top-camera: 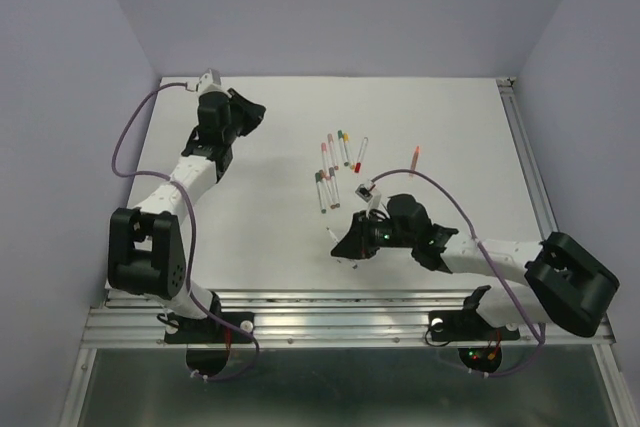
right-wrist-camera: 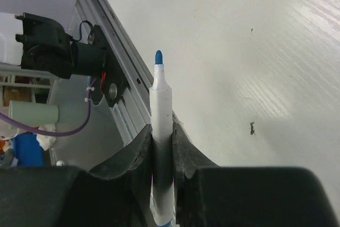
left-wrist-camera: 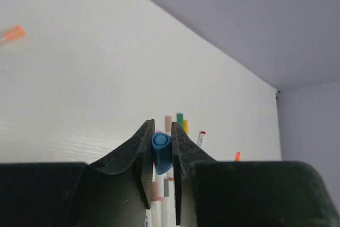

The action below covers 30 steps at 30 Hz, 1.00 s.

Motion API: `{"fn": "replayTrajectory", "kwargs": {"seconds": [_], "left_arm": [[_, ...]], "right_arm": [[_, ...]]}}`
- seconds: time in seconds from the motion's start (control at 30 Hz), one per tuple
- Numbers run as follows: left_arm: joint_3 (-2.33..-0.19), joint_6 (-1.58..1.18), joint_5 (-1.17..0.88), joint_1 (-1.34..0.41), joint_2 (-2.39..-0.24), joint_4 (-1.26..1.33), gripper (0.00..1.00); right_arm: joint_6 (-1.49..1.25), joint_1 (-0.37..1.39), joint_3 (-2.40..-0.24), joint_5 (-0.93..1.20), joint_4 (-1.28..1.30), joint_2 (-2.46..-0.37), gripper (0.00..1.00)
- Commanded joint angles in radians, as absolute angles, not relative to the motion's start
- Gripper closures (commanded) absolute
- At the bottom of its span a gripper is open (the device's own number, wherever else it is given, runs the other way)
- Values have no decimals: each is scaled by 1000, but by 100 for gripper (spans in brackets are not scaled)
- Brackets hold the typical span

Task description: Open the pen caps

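Pinching a small blue cap [left-wrist-camera: 161,151] between its closed jaws, the left gripper [left-wrist-camera: 162,130] is sitting toward the far left of the white table [top-camera: 260,197], well apart from the other arm. The right gripper [right-wrist-camera: 162,129] is clamping a white pen [right-wrist-camera: 161,97] by its barrel, with the pen's bare blue tip sticking out past the jaws. The other pens [top-camera: 335,162] are lying in a loose cluster mid-table, with one orange-capped pen [top-camera: 414,159] lying apart to their right.

White table [top-camera: 250,242], lilac walls [top-camera: 350,7]
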<state>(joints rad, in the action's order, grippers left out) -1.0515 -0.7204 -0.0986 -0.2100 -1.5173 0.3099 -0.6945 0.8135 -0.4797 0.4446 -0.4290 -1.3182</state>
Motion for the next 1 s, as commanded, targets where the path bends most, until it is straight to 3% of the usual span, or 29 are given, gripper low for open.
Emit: {"fn": "replayTrajectory", "kwargs": {"seconds": [0.0,0.23,0.57,0.97], "left_arm": [[-1100,-616,-100,-180,-1500,302,100],[-1298,-405,-23,-166,-1676,7,100],[-1482,-235,159,-164,-1933,-119,97],[-1706,-147,261,-155,-2152,-252,94]], "right_arm": [[-732,822,-463,398,-457,-1220,99],[-677,796,-659,-47,-45,-1244,99],[-591,506,-865,-179,121,-1402,99],[-519,397,-1195,-275,224,-1756,98]]}}
